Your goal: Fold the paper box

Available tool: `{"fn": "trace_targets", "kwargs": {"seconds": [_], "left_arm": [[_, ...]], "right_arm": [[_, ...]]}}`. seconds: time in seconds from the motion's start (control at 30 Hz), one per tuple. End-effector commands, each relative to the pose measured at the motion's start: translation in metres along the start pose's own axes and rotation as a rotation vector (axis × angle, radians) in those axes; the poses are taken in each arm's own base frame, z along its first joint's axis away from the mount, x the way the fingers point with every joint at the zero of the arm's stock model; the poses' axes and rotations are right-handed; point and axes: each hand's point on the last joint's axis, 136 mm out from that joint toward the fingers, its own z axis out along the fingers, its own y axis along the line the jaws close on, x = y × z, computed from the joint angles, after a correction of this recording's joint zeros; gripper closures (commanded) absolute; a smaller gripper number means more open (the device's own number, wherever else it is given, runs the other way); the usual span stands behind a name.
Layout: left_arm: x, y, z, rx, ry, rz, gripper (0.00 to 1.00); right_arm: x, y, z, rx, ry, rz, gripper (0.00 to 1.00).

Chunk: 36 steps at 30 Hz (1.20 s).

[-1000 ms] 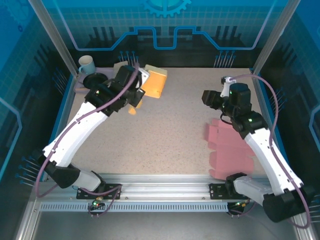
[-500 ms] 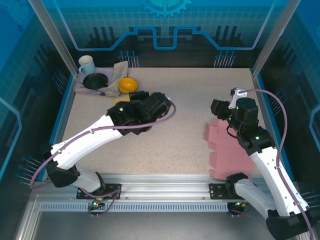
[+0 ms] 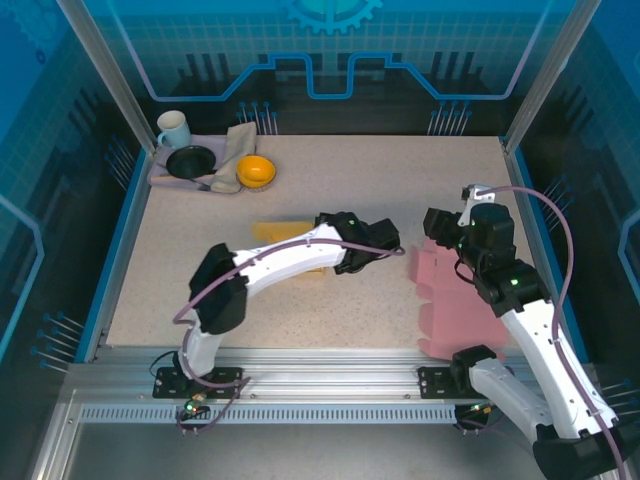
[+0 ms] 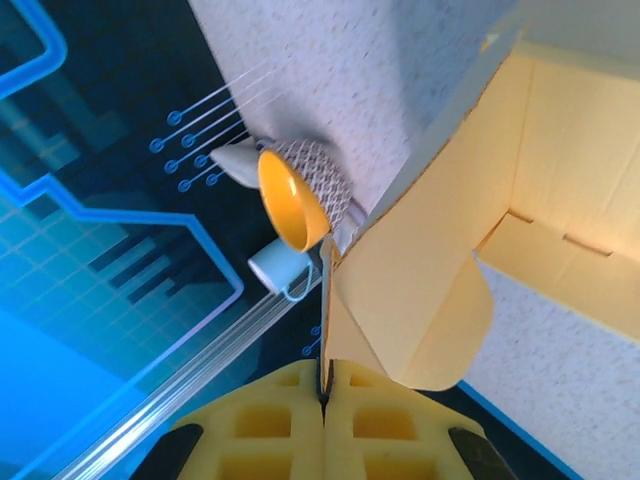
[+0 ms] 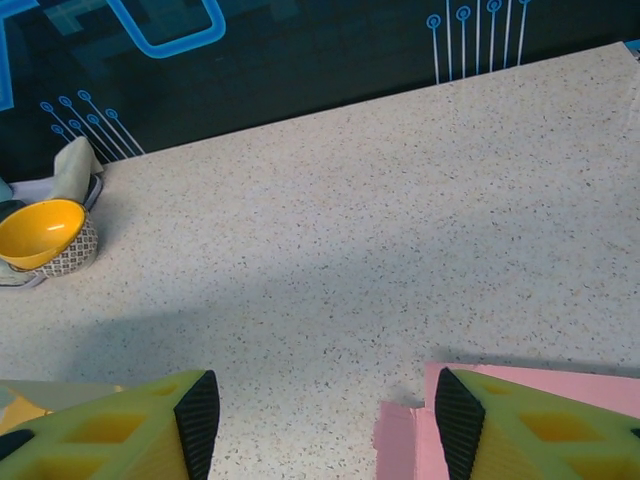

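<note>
Paper box [image 3: 285, 232], a yellow blank, is at mid-worktop, partly hidden by the left arm [image 3: 270, 268]; notes run from the near edge outward

Near right: pink sheet [image 3: 450, 300] lies flat on the worktop [image 3: 380, 180], its far part under the right arm [image 3: 510, 285]. Nothing holds it

Just beyond: right fingers [image 5: 100, 430] are spread wide and empty, hovering over the far edge of the pink sheet [image 5: 405, 445] and aimed across bare worktop

Middle: left fingers [image 4: 280, 425] are pressed together, pinching a thin flap of the box [image 4: 560, 200]. Wrist view shows its panels at angles to each other, several walls raised, a rounded tab hanging loose; not yet a closed shape

Far left corner: orange bowl [image 3: 256, 171], dark dish [image 3: 190, 160], cloth [image 3: 238, 145] and pale cup [image 3: 172, 128], well apart from the work

Judgement: the step in hand is bringing the yellow blank to where both arms can reach it, early in the fold. Next move likely needs the right fingers to brace or take an opposite panel so the pinched flap can be creased over; a one-sided hold risks the blank swinging or the flap tearing
</note>
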Motion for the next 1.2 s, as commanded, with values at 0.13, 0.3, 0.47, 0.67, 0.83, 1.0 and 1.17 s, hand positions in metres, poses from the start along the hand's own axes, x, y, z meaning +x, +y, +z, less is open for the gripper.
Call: {"fn": "trace_targets", "kwargs": {"seconds": [0.13,0.3,0.47,0.67,0.83,1.0,1.17], "left_arm": [[-0.032,0.018,-0.013,0.101,-0.119,-0.172,0.51],[-0.001,0.043,-0.026,0.241,-0.229,-0.477,0.45],[0.054,0.053,-0.026,0.407,-0.338,-0.842,0.39],[0.115,0.052,0.003,0.820,-0.521,-1.574,0.37],[0.157,0.035,0.057,0.990,-0.434,-2.101,0.26],[0.153,0.022,0.082,1.056,-0.351,-2.216,0.23],[0.147,0.023,0.100,1.037,-0.335,-2.239,0.23]], "right_arm": [[0.019,-0.016,0.007,0.055,0.041,-0.026,0.37],[0.022,-0.016,0.019,0.071,0.066,-0.033,0.37],[0.021,-0.009,0.034,0.057,0.089,-0.064,0.39],[0.018,0.046,0.054,-0.057,0.107,-0.277,0.41],[0.047,0.114,0.075,-0.201,0.235,-0.526,0.41],[0.082,0.164,0.088,-0.329,0.303,-0.692,0.41],[0.112,0.184,0.109,-0.369,0.391,-0.740,0.41]]}}
